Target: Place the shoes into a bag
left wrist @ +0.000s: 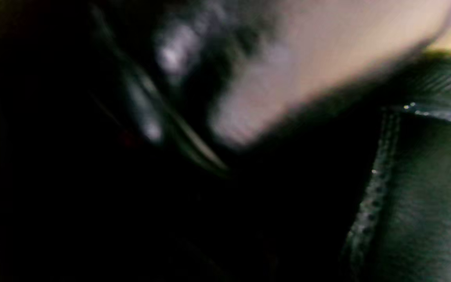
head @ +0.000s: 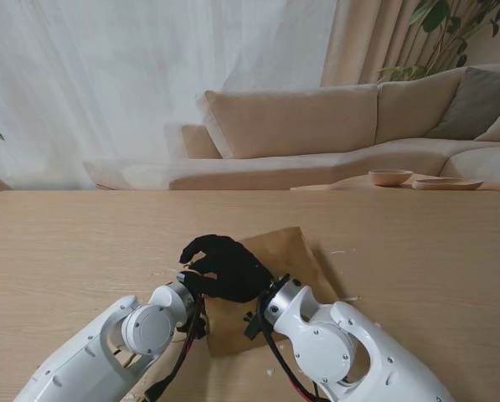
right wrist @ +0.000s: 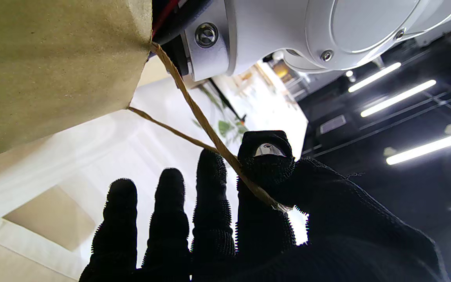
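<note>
Brown kraft-paper bag (head: 266, 285) flat on the light wooden table (head: 82, 243), both black-gloved hands working at its mouth.

The bag's long axis runs left to right; its open end lies nearest the wrists. The right hand (right wrist: 257, 219) pinches the twisted paper handle (right wrist: 194, 113) between thumb and forefinger. The left hand (head: 220, 264) is at the bag; its grip cannot be told. A black leather shoe (left wrist: 425, 203) fills the left wrist view.

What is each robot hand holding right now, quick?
Left robot hand: cannot be told; its wrist view is dark and blurred.
Right robot hand: pinching the paper bag's twine handle.
</note>
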`<state>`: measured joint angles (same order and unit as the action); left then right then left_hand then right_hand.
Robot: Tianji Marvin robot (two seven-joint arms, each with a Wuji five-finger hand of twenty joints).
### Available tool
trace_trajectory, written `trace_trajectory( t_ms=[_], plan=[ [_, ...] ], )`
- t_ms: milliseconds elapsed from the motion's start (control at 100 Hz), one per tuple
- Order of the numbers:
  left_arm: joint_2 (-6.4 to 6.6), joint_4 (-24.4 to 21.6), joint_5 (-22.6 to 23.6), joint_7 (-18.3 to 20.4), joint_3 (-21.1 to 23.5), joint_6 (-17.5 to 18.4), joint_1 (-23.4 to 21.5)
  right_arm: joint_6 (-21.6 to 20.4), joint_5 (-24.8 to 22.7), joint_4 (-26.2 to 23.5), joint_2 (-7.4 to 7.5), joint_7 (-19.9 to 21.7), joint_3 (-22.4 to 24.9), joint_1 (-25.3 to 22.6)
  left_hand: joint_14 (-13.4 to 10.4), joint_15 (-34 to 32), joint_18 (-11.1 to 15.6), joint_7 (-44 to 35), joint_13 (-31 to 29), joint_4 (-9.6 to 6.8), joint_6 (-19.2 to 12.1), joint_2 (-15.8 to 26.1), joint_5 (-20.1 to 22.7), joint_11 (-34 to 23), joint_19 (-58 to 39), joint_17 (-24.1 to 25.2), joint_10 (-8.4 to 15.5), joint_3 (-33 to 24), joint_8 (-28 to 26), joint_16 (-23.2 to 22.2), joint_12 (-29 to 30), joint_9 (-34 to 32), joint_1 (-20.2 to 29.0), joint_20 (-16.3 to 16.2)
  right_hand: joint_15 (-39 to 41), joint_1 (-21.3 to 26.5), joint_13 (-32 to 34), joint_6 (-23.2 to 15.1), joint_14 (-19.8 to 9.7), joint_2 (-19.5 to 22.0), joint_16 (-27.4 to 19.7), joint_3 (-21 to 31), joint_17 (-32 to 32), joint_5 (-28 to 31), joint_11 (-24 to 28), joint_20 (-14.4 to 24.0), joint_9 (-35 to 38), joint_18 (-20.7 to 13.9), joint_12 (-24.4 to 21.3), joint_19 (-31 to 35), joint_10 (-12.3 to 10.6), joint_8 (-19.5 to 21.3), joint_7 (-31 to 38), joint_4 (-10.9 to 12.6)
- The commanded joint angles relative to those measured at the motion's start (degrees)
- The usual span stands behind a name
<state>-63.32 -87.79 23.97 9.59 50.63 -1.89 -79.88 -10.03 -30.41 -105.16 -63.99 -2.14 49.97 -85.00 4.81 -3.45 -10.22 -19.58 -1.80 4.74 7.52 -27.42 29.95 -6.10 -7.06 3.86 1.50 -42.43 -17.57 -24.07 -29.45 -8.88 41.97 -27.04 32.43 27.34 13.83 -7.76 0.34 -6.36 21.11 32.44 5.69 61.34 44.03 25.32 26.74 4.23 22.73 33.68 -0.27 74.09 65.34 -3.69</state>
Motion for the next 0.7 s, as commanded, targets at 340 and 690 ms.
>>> trace_trajectory(
  t_ms=[340,690],
  plan=[
    [0.05,-2.0,-3.2,-0.1,2.2,1.7,-1.8,0.4,0.0,-0.4,-0.36,0.7,-0.1,-0.3,-1.8,0.0,0.9,0.4,-0.2,0.65,-10.4,3.1,3.5,-1.9,3.3,0.0,2.3,0.3,0.0,0.8,0.4,0.1,-0.2,4.1,-0.8,1.2,-0.7,-1.1,-2.1,2.9,-0.6,-0.8,0.0,0.5,0.8,1.5,0.0,-1.6,0.7,-1.4,-0.8,1.2,1.0,1.9],
    [0.13,0.5,-6.0,2.2,-0.3,4.1,1.4,0.0,0.0,-0.5,-0.38,0.6,-0.2,-0.3,-3.9,1.4,2.9,0.9,-0.6,-0.8,-18.5,4.6,0.4,-0.3,4.3,-0.5,8.0,3.2,1.8,2.7,2.1,0.5,10.2,6.6,-0.8,1.3,-0.7,-1.2,-2.1,2.9,-0.5,-0.8,0.1,0.6,0.9,1.7,0.0,-1.6,0.7,-1.5,-0.9,1.1,1.0,1.9]
  ],
)
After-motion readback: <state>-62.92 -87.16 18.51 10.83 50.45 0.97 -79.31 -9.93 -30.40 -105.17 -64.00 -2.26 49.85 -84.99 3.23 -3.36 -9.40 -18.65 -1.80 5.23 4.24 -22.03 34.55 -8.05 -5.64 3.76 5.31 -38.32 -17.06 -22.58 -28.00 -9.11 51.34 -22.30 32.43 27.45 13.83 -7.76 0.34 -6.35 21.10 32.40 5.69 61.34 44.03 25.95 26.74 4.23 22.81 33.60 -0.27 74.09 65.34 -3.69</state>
